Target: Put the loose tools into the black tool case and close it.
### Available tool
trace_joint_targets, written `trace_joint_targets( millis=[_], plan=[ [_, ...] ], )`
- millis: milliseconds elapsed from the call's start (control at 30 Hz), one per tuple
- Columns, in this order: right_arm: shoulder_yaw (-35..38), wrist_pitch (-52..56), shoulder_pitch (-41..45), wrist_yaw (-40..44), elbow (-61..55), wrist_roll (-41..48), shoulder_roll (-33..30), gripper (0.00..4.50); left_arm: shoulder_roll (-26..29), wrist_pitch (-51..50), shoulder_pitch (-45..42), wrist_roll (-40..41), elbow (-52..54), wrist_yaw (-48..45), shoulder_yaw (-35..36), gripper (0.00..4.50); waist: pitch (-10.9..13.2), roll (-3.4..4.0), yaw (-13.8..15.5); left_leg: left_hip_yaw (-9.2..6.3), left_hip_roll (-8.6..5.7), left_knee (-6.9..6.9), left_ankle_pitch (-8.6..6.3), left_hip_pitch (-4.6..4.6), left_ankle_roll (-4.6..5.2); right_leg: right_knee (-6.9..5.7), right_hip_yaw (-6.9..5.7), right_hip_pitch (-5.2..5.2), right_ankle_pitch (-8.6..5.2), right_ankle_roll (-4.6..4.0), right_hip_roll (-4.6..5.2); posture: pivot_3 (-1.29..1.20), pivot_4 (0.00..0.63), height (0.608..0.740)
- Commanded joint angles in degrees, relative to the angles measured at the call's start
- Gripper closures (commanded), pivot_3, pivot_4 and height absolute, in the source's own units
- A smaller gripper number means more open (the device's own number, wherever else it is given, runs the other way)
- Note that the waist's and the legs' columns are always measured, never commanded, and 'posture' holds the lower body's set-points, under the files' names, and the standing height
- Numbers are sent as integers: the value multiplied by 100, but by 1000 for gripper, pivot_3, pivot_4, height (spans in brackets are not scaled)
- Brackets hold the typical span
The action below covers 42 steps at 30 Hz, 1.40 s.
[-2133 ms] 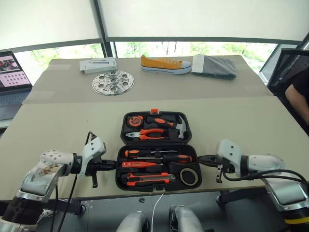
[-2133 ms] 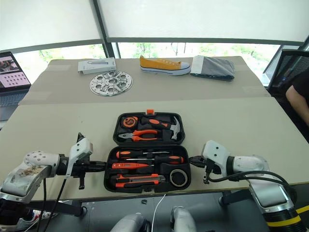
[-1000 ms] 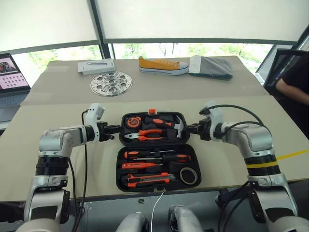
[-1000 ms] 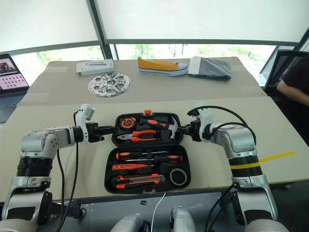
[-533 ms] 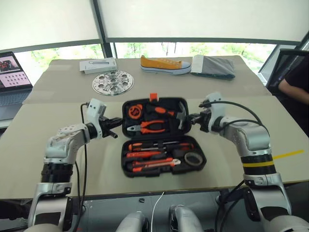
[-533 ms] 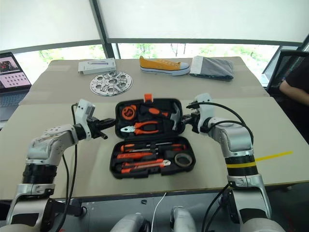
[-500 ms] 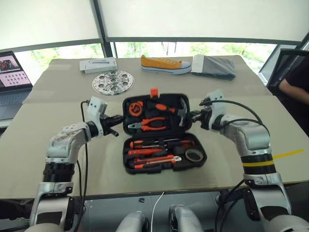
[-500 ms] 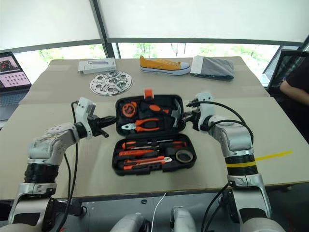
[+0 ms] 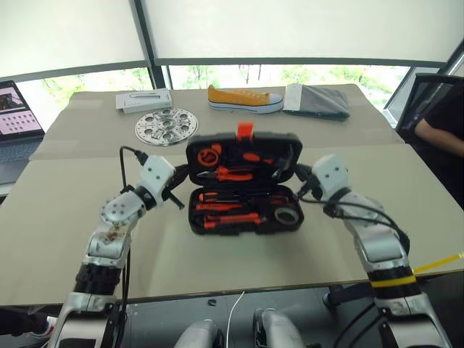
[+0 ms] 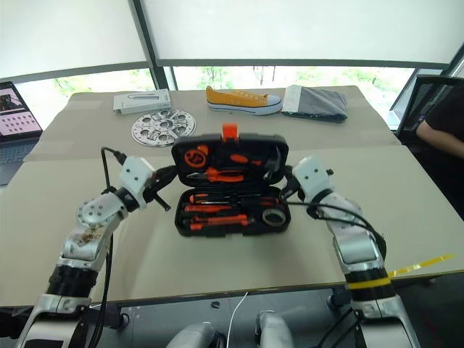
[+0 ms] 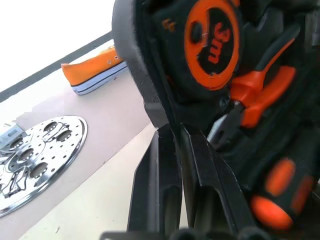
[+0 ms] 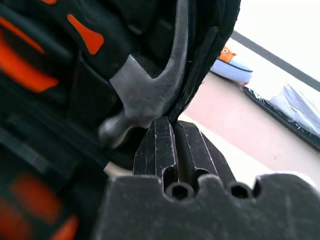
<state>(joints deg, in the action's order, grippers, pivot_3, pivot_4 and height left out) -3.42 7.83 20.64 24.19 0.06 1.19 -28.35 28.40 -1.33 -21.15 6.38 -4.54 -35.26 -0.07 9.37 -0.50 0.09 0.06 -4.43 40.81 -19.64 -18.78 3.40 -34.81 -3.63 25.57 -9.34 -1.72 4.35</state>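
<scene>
The black tool case [image 9: 243,225] lies open mid-table with its lid [image 9: 243,145] raised nearly upright, orange latch [image 9: 245,131] on top. In the base sit two long screwdrivers [image 9: 226,197], a small tester screwdriver [image 9: 221,208], the utility knife [image 9: 232,220] and the tape roll [image 9: 288,214]. My left gripper [image 9: 181,177] is shut, its tips against the lid's left edge [image 11: 135,60]. My right gripper [image 9: 296,176] is shut too, its tips [image 12: 172,124] under the lid's right edge beside the hammer [image 12: 150,90]. The lid also holds a tape measure [image 11: 212,45] and pliers [image 9: 228,174].
Behind the case lie a round perforated metal disc [image 9: 165,125], a white box [image 9: 143,99], a yellow shoe [image 9: 245,99] and folded grey cloth [image 9: 316,100]. A laptop [image 9: 18,116] stands at far left. A person's arm [image 9: 438,127] shows at the right edge.
The lid has swung up from lying flat to nearly upright. Both grippers rose with its side edges and their wrists rolled. The case base sits a little farther from the table's front edge.
</scene>
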Motion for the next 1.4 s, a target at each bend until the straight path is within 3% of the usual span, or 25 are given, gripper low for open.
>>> trace_joint_targets(
  millis=[33,133,233,300,367,567,667,767,800,867,933,1133,1400],
  plan=[
    [142,-330,-621,31,-345,-75,-94,4462,107,-99,459,-11,440,23,109,4500,0,1,24,-2,5,0,-5,15,-10,-3,4,-15,-3,-1,-1,0,150,740],
    [574,-243,-1245,101,-1041,163,-267,4500,208,-530,881,257,1038,114,449,3459,-7,7,63,-5,10,-9,-8,49,-9,-6,14,-46,-22,12,-1,0,150,740],
    [1291,257,-1696,420,-1968,905,-535,3495,506,-1512,1102,995,2014,-37,946,2302,-2,-1,118,-20,11,-9,-4,24,14,-15,15,-22,-33,13,-3,0,150,740],
    [1718,844,-2022,922,-2474,1470,-980,2841,1027,-2599,1261,1955,2544,-523,1348,1629,-1,-1,132,-26,10,10,10,-29,48,-19,14,23,-31,10,-3,0,150,740],
    [1938,1261,-2210,1395,-2713,2068,-1272,2732,1413,-3094,1291,2379,2517,-874,1556,779,-1,-1,117,-20,7,23,11,-64,51,-23,19,60,-25,9,-2,0,150,740],
    [1793,1608,-1960,1617,-2495,2327,-1365,2732,1704,-2951,853,2163,1649,-1240,1268,779,0,-1,24,-9,13,6,11,-45,50,-22,29,53,-26,8,-13,0,150,740],
    [1955,1562,-2602,2808,-2723,2537,-2115,2732,1942,-2803,599,1933,1253,-1735,851,779,4,-3,75,-9,23,4,13,-45,47,-28,30,56,-24,4,-19,0,150,740],
    [2175,1532,-3159,3485,-2759,2607,-2665,2732,1995,-2438,171,1604,674,-2044,471,779,-1,-14,131,-18,26,3,12,-48,51,-20,24,51,-26,-2,-25,0,150,740],
    [2277,1476,-3357,3711,-2811,2652,-2757,3243,1913,-2326,-80,1522,416,-2087,373,1000,1,-19,147,-17,26,5,9,-52,56,-14,25,51,-26,-1,-24,0,150,740],
    [2376,1497,-3666,4017,-2972,2782,-2859,3717,1701,-2027,-629,1313,-106,-2237,87,1360,3,-25,221,-16,24,14,0,-54,72,-13,21,46,-25,0,-14,0,150,740],
    [2282,1432,-3760,4049,-3067,2714,-2845,4474,1489,-1692,-1089,1066,-565,-2409,-210,2155,2,-28,223,-12,21,29,-6,-60,81,-10,20,46,-21,7,-10,0,150,740],
    [1579,1181,-3441,3817,-2958,2080,-2767,4500,763,-884,-2099,540,-1730,-2852,-854,4392,2,-45,205,-7,18,39,-7,-60,80,-14,21,45,-19,10,-6,0,150,740],
    [337,1054,-2009,3379,-2186,1126,-2482,4500,69,106,-2563,-210,-2532,-3396,-1683,4452,7,-54,144,1,18,49,-4,-64,77,-17,23,52,-19,8,-6,0,150,740]
  ],
)
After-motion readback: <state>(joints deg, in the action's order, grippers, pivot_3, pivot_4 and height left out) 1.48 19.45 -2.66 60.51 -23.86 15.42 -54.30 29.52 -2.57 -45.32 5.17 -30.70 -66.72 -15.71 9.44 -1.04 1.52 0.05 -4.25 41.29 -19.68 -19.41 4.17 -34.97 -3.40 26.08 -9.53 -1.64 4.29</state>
